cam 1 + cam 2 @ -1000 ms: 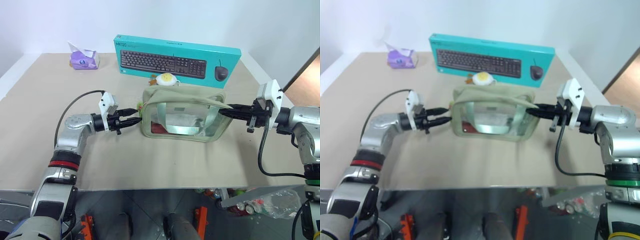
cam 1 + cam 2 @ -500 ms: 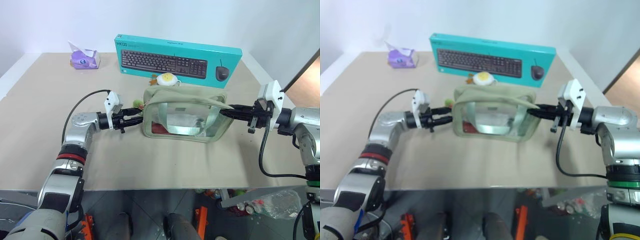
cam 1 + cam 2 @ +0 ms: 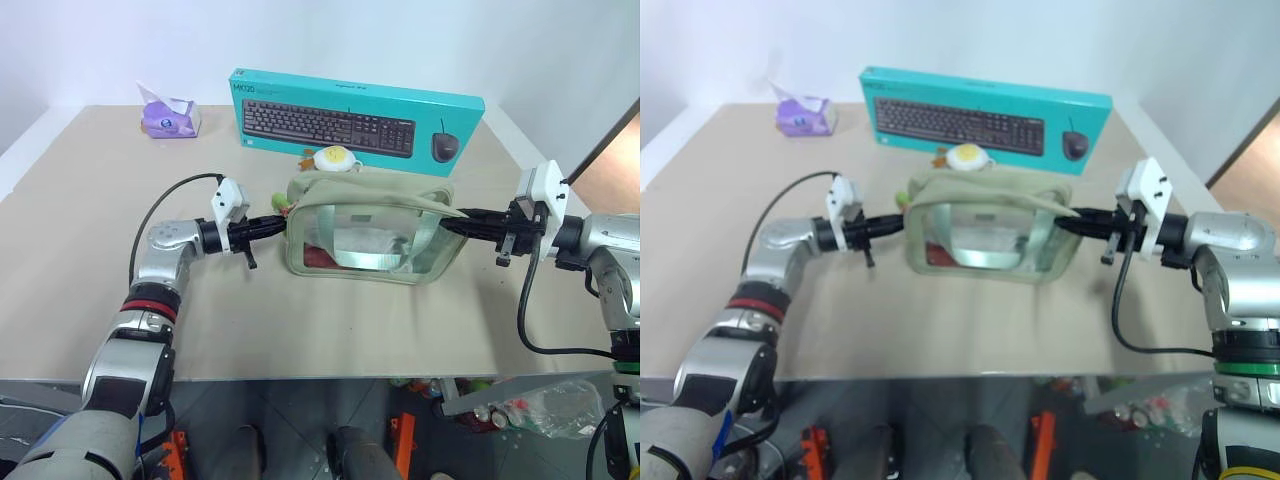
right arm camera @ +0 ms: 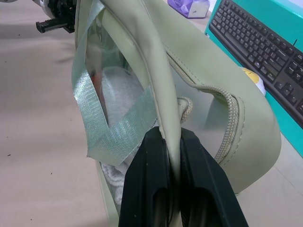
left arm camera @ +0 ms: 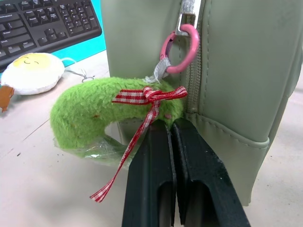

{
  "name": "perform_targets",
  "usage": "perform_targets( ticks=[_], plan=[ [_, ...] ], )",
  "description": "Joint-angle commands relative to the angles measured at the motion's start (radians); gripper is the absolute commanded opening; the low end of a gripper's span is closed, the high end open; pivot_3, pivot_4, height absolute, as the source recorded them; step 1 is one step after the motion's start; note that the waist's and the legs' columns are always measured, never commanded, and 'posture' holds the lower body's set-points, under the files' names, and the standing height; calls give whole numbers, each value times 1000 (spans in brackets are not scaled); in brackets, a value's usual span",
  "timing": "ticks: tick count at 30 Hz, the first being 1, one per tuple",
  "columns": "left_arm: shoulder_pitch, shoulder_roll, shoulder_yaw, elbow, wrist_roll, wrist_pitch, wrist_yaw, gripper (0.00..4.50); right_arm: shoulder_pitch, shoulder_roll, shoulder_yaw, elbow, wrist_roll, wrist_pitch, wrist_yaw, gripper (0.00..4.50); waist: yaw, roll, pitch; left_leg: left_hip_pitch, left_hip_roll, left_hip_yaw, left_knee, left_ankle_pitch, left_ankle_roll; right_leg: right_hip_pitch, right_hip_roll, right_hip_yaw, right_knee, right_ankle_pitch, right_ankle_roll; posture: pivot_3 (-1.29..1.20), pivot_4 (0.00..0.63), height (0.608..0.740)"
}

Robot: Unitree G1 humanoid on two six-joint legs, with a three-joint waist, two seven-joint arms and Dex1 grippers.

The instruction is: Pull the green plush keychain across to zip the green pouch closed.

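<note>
Pouch-side view: the green pouch [image 3: 368, 236] stands on the worktop [image 3: 300, 320]. The right tool [image 4: 170, 142] pinches its end edge. At the other end, the left tool [image 5: 171, 130] has its fingers pressed together at the green plush keychain [image 5: 102, 116] hanging from the zipper.

On the teal keyboard box [image 3: 355, 110] at the back of the desk [image 3: 90, 250] we read "MK120" in white at its upper left corner. A further line of white print runs along its top edge, too small for us to make out. The letters on the pictured keys are likewise illegible. We find no other readable text.
</note>
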Motion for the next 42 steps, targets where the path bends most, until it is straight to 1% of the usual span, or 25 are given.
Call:
perform_targets(
  ticks=[1, 6, 10, 13, 17, 20, 29, 33, 37, 39, 41, 42],
  plan=[
    [-33, 2, 39, -17, -27, 6, 1, 29, -18, -23, -41, -11, 6, -17, -5, 0, 0, 0, 0, 0, 0, 0, 0, 0, 0, 0, 0, 0, 0, 0, 0, 0, 150, 740],
    [-32, 12, 71, -66, -52, 36, 3, 29, -17, -22, -41, -6, 4, -23, -6, 0, 0, 0, 0, 0, 0, 0, 0, 0, 0, 0, 0, 0, 0, 0, 0, 0, 150, 740],
    [-27, 32, 115, -260, -131, 145, 30, 29, -15, -26, -44, -3, 4, -28, -4, 0, 0, 0, 0, -1, 0, -1, 0, 0, 0, 0, 0, 0, 0, 0, 0, 0, 150, 740],
    [-22, 40, 125, -369, -157, 203, 63, 29, -12, -31, -45, 2, 3, -31, -1, 0, 0, 0, 0, -1, 0, -1, 0, 0, 0, 0, 0, -1, 0, 0, 0, 0, 150, 740],
    [-58, 15, 129, -495, -195, 258, 123, 29, -9, -38, -41, 11, 0, -36, 8, 0, 0, 0, 0, 0, 0, -3, 1, 0, 0, 1, 0, -1, 1, 0, 0, 0, 150, 740],
    [-80, -21, 109, -534, -200, 276, 143, 29, -16, -40, -35, 17, -1, -41, 12, 0, 2, 0, 0, 0, -1, -3, 1, 0, -1, 1, 0, -2, 1, 0, 0, 0, 150, 740],
    [-133, -148, 32, -515, -182, 257, 147, 29, -9, -52, -41, 6, 2, -45, 13, 0, 0, 0, 0, 0, -1, -3, 1, 0, 0, 1, -1, -2, 1, 0, 1, 0, 150, 740],
    [-153, -183, 3, -471, -157, 226, 129, 29, 2, -60, -51, -7, 7, -42, 6, 0, 0, 0, 0, 0, -2, -4, 1, 0, 0, 1, -1, -1, 1, 0, 1, 0, 150, 740],
    [-159, -183, -34, -416, -103, 179, 113, 29, 17, -63, -65, -22, 10, -37, 2, 0, 0, 0, 0, 0, -2, -3, 1, 0, 0, 1, -1, -1, 1, 0, 1, 0, 150, 740],
    [-164, -170, -40, -390, -82, 158, 110, 29, 23, -63, -70, -28, 9, -37, -2, 0, -1, 0, 0, 0, -2, -4, 1, 0, 0, 1, -1, -1, 1, 0, 1, 0, 150, 740],
    [-158, -134, -67, -361, -40, 151, 83, 29, 32, -64, -76, -34, 10, -37, -8, 0, -1, 1, 0, 0, -2, -4, 1, 0, 0, 1, 0, -1, 1, 0, 1, 0, 150, 740],
    [-156, -123, -77, -353, -32, 168, 69, 29, 34, -63, -77, -36, 9, -38, -10, 0, -1, 1, 0, 0, -2, -4, 1, 0, 0, 1, 0, -1, 1, 0, 1, 0, 150, 740]
  ],
)
